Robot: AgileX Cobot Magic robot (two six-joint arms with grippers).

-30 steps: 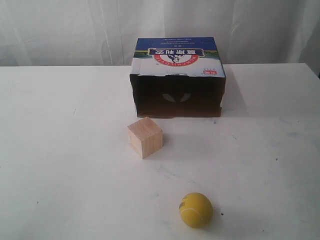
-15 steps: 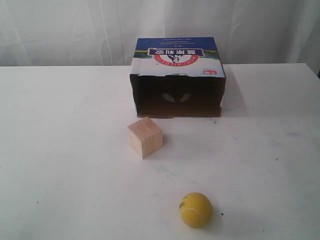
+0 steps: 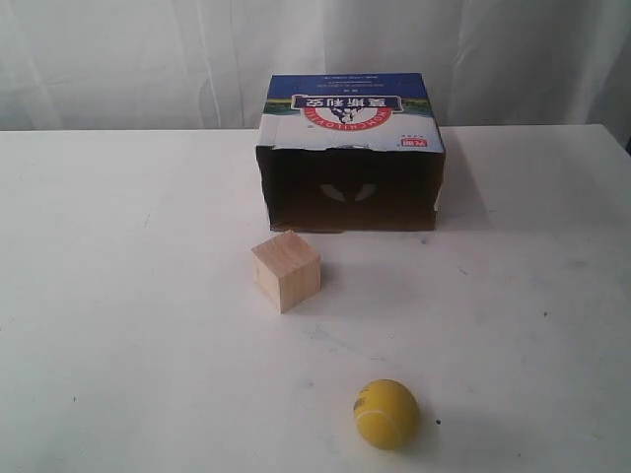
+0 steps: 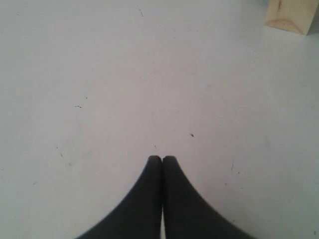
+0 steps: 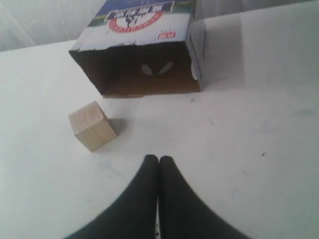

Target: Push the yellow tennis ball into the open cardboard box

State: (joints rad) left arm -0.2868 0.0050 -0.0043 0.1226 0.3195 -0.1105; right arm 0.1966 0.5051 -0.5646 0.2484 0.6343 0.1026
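The yellow tennis ball rests on the white table near the front edge, right of centre. The open cardboard box stands at the back, its dark opening facing the front; the right wrist view also shows the box. Neither arm shows in the exterior view. My left gripper is shut with nothing in it, over bare table. My right gripper is shut and empty too, pointing toward the box. The ball is hidden in both wrist views.
A pale wooden cube sits between ball and box, slightly left of the line joining them; the cube also appears in the right wrist view, and a corner of it in the left one. A white curtain hangs behind the table.
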